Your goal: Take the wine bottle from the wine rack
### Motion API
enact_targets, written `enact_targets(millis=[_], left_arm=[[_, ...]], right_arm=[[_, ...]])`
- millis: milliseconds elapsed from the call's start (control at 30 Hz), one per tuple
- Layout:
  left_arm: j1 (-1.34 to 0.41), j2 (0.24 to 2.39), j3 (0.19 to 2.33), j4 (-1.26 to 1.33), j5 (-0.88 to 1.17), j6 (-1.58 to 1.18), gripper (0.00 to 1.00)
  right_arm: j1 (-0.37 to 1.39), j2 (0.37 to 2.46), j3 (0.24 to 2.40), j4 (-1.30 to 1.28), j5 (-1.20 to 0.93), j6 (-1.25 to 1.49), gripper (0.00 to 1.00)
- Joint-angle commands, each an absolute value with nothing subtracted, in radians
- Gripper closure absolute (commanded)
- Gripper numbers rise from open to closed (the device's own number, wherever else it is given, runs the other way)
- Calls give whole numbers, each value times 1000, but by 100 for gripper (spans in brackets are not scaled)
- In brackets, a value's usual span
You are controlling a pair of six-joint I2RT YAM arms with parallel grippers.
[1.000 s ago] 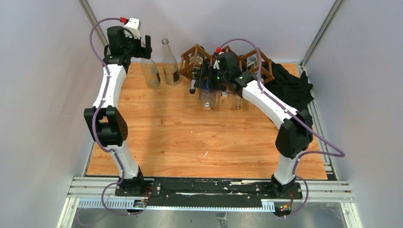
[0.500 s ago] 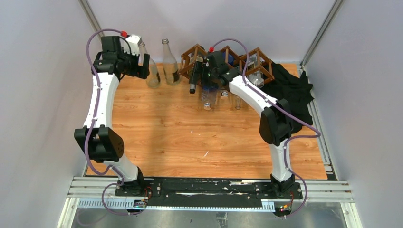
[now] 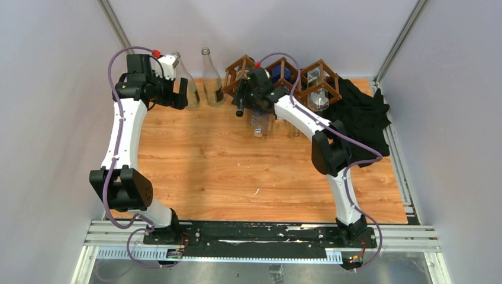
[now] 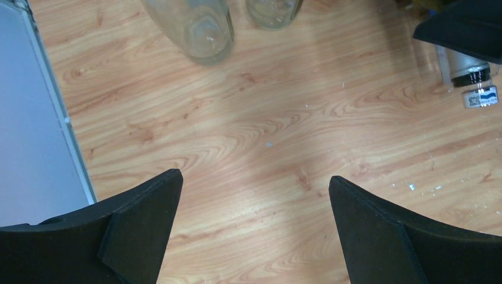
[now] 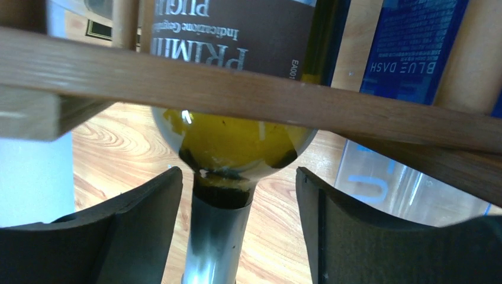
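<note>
The wine rack (image 3: 283, 74), a dark brown lattice, stands at the back of the table. In its left cell lies the wine bottle (image 5: 237, 139), green glass with a brown label, its foil-wrapped neck (image 3: 240, 106) sticking out toward me under a rack slat (image 5: 237, 94). My right gripper (image 5: 237, 195) straddles that neck. A gap shows on each side, narrow on the left and wider on the right, so it is open. My left gripper (image 4: 254, 189) hangs wide open over bare wood near the back left, holding nothing.
Two upright clear glass bottles (image 3: 188, 89) (image 3: 212, 80) stand beside the left gripper. A blue-labelled bottle (image 5: 408, 53) lies in the neighbouring cell. A clear bottle (image 3: 258, 124) pokes out low in front of the rack. A black cloth (image 3: 364, 109) is heaped at the back right.
My right arm has come down at the rack's left cell, and its fingers have narrowed around the bottle neck. My left arm has dropped and drawn back toward the front of the table.
</note>
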State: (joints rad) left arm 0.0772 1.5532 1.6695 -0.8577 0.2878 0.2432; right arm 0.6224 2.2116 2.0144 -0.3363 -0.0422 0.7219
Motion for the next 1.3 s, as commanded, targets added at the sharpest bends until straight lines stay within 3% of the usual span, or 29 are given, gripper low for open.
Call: enact_targets(millis=[0,167,233,333,400,467,867,1267], left_arm=[[84,1512,1637,-887,321,247,0],[84,1499,1622,-891,341,245,0],[84,1491,1618,-891,348,240,0],[84,1483,1603,-891,366,239,0],[84,1480,1591,-891,372,238,0],[84,1477,1581,-891,378,239,0],[79,1465,1503,-887,543,302,0],[-89,1459,1415,-812,452,362,0]], right_arm=[[639,2243,2049,-341,-1,764,28],[643,2227,2010,-317,41,781,41],[645,2212,1983,-300,46,788,53],[646,2172,1916,-269,51,797,81],[651,2132,1865,-238,56,804,94],[653,2092,1808,-214,62,807,100],[697,1927,1576,-80,52,809,100],[731,1706,1297,-49,-20,809,100]])
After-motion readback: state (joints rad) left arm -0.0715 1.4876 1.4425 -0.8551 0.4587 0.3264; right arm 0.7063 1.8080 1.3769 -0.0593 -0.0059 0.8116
